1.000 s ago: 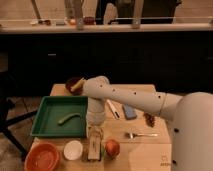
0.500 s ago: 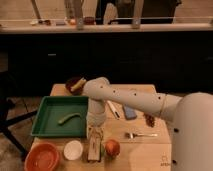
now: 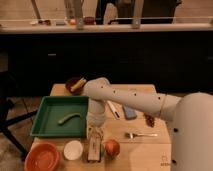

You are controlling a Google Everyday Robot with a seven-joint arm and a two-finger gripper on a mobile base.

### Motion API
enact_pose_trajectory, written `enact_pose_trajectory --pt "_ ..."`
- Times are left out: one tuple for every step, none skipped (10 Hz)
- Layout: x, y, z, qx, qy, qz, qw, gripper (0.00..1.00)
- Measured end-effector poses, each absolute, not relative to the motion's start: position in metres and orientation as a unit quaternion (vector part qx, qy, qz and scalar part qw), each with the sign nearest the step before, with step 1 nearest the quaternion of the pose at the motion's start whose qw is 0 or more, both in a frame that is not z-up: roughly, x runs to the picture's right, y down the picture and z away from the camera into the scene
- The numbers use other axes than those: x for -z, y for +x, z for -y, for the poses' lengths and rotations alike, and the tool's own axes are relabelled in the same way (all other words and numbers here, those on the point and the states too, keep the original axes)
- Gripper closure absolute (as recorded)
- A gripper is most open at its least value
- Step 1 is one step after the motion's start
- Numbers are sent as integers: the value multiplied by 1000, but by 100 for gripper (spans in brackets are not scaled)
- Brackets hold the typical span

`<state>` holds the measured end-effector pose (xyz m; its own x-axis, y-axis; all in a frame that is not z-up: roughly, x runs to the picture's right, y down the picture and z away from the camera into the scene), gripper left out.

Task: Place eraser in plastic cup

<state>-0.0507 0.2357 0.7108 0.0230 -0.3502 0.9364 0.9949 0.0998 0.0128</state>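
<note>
The eraser (image 3: 93,150) is a dark block with pale tan sides. It lies lengthwise near the table's front edge, between a white cup and an orange-red fruit. My gripper (image 3: 94,134) points down at the end of the white arm and sits right over the eraser's far end, touching it or nearly so. The light-green plastic cup barely shows; most of it may be hidden behind the gripper and eraser.
A green tray (image 3: 47,125) at the left holds a green vegetable (image 3: 68,118). At the front are an orange bowl (image 3: 42,158), a white cup (image 3: 73,150) and the fruit (image 3: 112,147). A bowl with a banana (image 3: 75,85), a blue-grey pad (image 3: 130,112), a white marker (image 3: 114,110) and a fork (image 3: 140,134) lie around the arm.
</note>
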Motion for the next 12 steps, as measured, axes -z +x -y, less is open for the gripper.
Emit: enact_pose_trajectory --pt "-711 -51 -236 554 -378 426 607 74" --pt "-711 -51 -236 554 -378 426 607 65" --pt "-711 -51 -236 554 -378 426 607 54" --pt "-711 -50 -236 554 -378 426 607 42" --pt "-711 -50 -236 554 -378 426 607 34" --pt "-711 -50 -236 554 -378 426 607 25" --pt "-711 -50 -236 554 -378 426 607 20" --pt "-711 -50 -236 554 -378 426 607 20" --pt "-711 -50 -236 554 -378 426 607 20" --pt "-711 -50 -236 553 -378 426 607 20" --pt "-711 -50 -236 553 -378 426 607 20" --pt "-711 -50 -236 553 -378 426 607 20"
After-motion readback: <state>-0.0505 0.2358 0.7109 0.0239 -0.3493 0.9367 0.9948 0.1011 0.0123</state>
